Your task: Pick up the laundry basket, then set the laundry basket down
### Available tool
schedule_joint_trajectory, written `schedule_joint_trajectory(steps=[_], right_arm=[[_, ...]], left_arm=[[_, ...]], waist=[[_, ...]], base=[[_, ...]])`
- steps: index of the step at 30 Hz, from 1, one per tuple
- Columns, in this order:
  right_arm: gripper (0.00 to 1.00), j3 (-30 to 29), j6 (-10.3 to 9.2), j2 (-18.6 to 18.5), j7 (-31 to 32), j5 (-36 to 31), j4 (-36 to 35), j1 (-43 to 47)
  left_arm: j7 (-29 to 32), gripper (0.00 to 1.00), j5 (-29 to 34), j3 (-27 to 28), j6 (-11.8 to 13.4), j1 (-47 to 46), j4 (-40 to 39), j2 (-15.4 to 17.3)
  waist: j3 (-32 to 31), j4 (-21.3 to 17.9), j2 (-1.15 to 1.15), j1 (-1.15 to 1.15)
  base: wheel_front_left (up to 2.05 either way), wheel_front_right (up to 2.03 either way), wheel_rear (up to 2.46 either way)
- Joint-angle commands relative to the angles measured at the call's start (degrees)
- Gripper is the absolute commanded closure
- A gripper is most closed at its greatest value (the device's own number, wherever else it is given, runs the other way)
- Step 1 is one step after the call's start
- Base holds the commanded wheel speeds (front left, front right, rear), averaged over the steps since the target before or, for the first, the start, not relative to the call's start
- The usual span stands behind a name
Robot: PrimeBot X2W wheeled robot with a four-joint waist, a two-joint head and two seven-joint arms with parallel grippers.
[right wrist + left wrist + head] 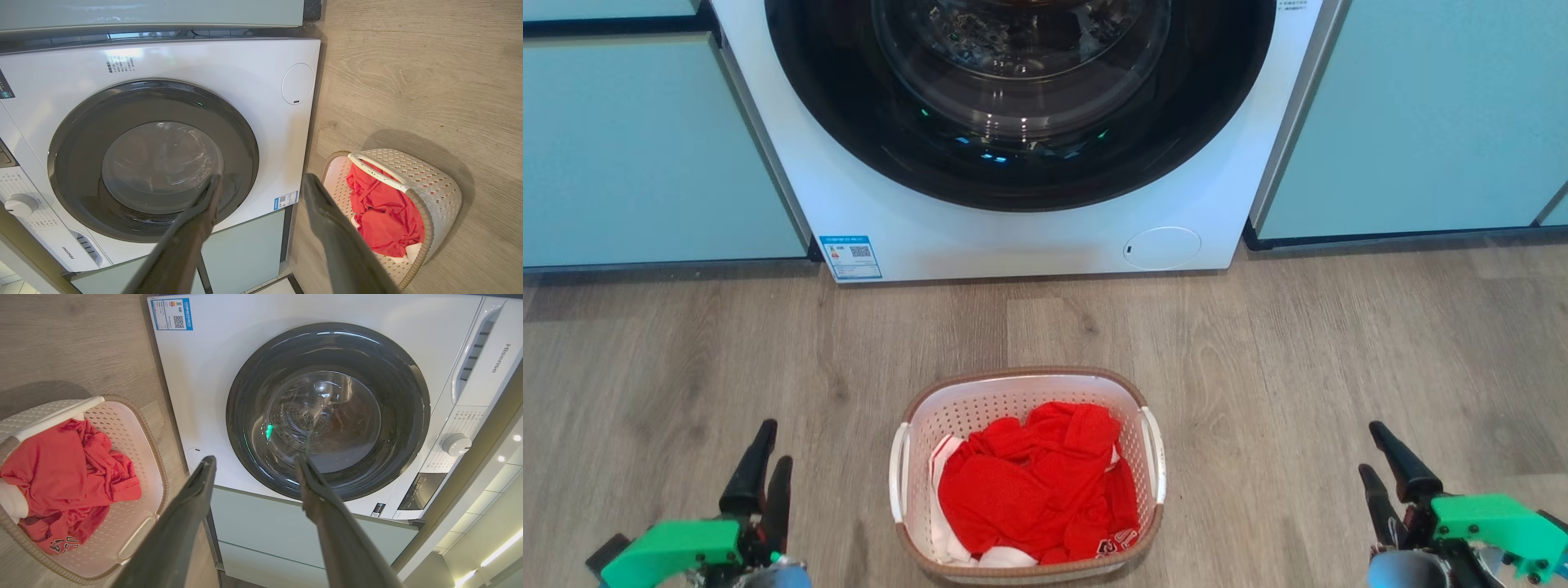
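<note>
The laundry basket [1150, 408] stands on the wooden floor in front of the washing machine, white with perforated walls, a brown rim and white side handles. Red and white clothes [1033, 486] fill it. The basket [135, 441] shows at the left of the left wrist view, and the basket [433, 183] sits at the lower right of the right wrist view. My left gripper [772, 441] is low at the left, well apart from the basket, open and holding nothing. My right gripper [1370, 445] is low at the right, also apart from it, open and holding nothing.
A white front-loading washing machine [1029, 237] with a dark round door stands straight ahead, close behind the basket. Pale green cabinet fronts [645, 147] flank it on both sides. Bare wooden floor [1298, 351] lies to the left and right of the basket.
</note>
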Motion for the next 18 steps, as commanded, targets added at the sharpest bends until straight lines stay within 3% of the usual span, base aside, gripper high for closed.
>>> schedule_joint_trajectory(steps=[1, 18], right_arm=[[0.0, -0.1, 0.03, -0.2, -0.7, -0.7, -2.1, -2.4], [0.0, -1.4, 0.08, -0.3, -3.4, -6.1, -3.8, -3.7]], left_arm=[[-0.7, 0.0, 0.6, 0.0, 0.0, -3.2, -2.0, 0.4], [-3.4, 0.0, 6.1, 3.1, -0.1, -5.3, -1.8, 0.4]], waist=[[0.0, 0.0, 0.0, 0.0], [0.0, -0.1, 0.0, 0.0]], base=[[0.0, 0.0, 0.0], [0.0, 0.0, 0.0]])
